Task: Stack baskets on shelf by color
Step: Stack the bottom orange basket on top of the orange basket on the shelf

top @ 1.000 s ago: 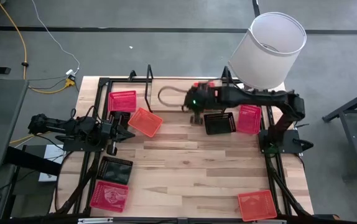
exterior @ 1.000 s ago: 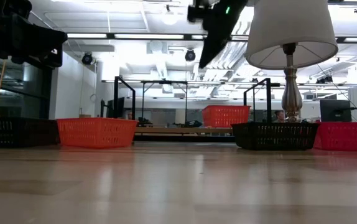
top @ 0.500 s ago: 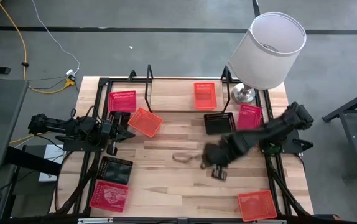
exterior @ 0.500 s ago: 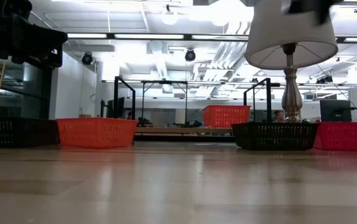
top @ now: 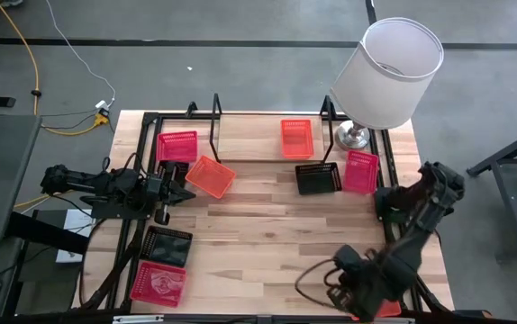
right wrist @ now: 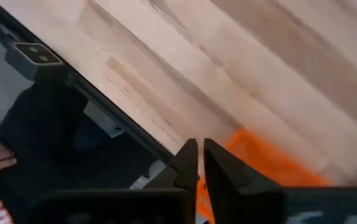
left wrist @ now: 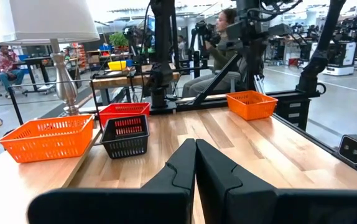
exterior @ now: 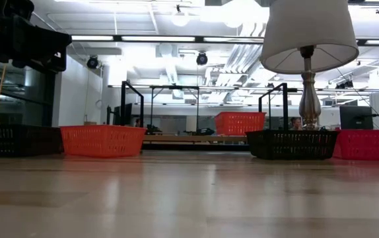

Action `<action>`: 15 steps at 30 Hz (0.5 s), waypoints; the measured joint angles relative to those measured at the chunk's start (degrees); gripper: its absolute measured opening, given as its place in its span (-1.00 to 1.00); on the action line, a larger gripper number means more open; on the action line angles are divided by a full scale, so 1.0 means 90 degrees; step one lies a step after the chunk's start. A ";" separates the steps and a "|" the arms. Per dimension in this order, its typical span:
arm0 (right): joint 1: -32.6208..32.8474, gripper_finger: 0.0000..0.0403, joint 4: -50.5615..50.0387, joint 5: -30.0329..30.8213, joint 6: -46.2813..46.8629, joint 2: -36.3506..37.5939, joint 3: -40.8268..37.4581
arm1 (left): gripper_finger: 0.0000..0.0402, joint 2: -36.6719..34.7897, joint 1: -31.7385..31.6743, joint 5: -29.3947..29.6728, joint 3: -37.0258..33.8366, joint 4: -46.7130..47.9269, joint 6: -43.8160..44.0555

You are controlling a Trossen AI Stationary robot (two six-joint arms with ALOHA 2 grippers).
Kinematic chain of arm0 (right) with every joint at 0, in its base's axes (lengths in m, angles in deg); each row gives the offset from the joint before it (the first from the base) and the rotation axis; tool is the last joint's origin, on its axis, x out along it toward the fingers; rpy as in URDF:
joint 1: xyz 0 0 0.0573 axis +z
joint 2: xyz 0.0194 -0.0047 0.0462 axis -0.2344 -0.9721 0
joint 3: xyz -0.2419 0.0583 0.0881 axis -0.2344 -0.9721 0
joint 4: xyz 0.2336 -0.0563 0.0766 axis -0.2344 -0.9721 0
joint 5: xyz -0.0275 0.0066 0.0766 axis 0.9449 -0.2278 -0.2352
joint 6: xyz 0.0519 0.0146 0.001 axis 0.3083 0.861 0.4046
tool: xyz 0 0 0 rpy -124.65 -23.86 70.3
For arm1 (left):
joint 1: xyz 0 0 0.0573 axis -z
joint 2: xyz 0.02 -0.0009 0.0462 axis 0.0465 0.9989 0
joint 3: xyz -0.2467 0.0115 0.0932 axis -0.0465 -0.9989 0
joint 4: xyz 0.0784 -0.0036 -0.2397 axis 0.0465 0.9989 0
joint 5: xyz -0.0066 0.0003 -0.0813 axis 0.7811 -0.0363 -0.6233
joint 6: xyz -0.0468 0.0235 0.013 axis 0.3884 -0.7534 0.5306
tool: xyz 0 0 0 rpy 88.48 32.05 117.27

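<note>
Shelf: the black rod-frame shelf [top: 267,135] stands along the far edge of the surface [top: 258,243], between its upright loop ends.
On the shelf: one orange basket [top: 297,138] sits inside the frame, toward its right half. No second basket lies on it, so no stack exists yet.
Beside the shelf, left: a red basket [top: 177,146] lies outside the left loop end; an orange basket [top: 210,176] lies tilted just in front of it.
In front of the shelf, right: a black basket [top: 318,178] and a pink-red basket [top: 361,171] lie side by side on the bare wood, near the lamp base.
Near left corner: a black basket [top: 167,245] and a red basket [top: 158,282] lie one behind the other.
Near right corner: an orange basket [right wrist: 272,165] lies at the edge of the surface, largely hidden under the right arm in the high view.
Right tool [right wrist: 197,163]: fingers nearly together, a thin gap between them, holding nothing; it hangs over the near edge, just beside that orange basket.
Left tool [left wrist: 195,163]: fingers pressed together, empty, waiting at the left side of the surface.
Progress: early, by my judgement. One basket placed, eight loose.
Remaining: both other orange baskets, then the reds and blacks, each colour in its own pile.
</note>
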 joint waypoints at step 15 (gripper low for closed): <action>0.0551 -0.08 0.0499 -0.0940 0.1874 -0.1191 0.0000 | -0.98 0.0000 0.0000 -0.0002 0.0000 0.0000 0.0001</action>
